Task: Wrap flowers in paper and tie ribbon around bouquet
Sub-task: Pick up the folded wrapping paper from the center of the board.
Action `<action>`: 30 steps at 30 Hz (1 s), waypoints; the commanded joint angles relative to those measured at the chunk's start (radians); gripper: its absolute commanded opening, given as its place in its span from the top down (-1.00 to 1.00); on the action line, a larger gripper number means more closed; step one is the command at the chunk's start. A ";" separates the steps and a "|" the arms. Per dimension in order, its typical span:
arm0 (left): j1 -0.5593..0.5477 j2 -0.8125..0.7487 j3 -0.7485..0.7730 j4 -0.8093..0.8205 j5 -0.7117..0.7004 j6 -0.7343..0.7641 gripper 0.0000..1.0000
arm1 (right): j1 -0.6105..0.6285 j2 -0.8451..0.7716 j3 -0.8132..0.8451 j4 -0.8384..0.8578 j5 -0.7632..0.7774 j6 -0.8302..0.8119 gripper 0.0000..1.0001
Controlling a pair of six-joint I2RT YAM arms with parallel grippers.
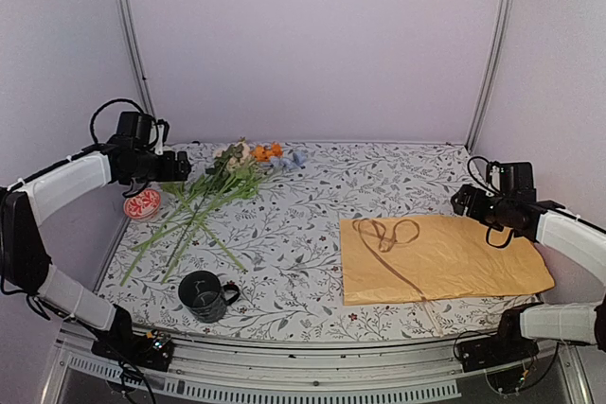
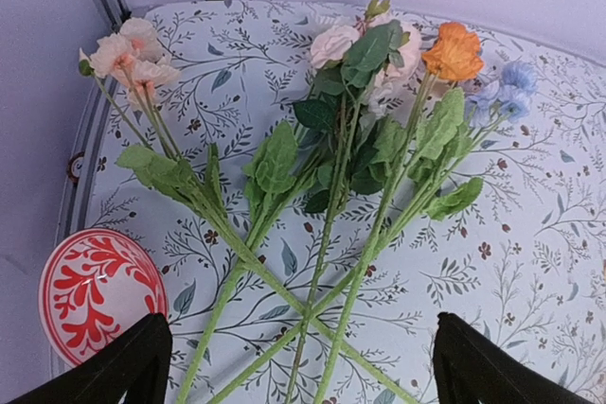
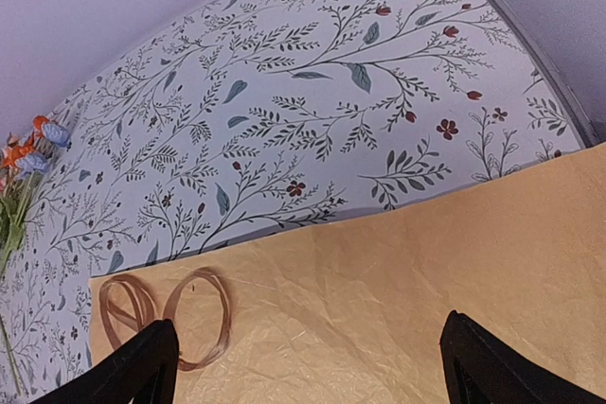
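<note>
I read: left fingers (image 2: 128, 371) spread, empty, above flowers (image 1: 222, 182) at far-left corner of counter (image 1: 284, 224) | right fingers (image 3: 147, 366) spread, empty, above paper (image 1: 464, 262) lying flat by right edge | ribbon (image 1: 388, 234) looped on paper's left end.

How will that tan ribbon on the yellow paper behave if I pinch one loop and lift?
Likely floppy: the ribbon lies in loose loops with a long tail, so it would probably drape and trail from one pinch. It looks thin and light, so it may slide across the paper rather than drag it.
</note>
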 commanded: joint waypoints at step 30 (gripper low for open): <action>-0.083 -0.093 -0.050 -0.043 -0.016 -0.018 -0.88 | 1.024 0.699 0.599 -0.581 0.059 -0.209 -0.44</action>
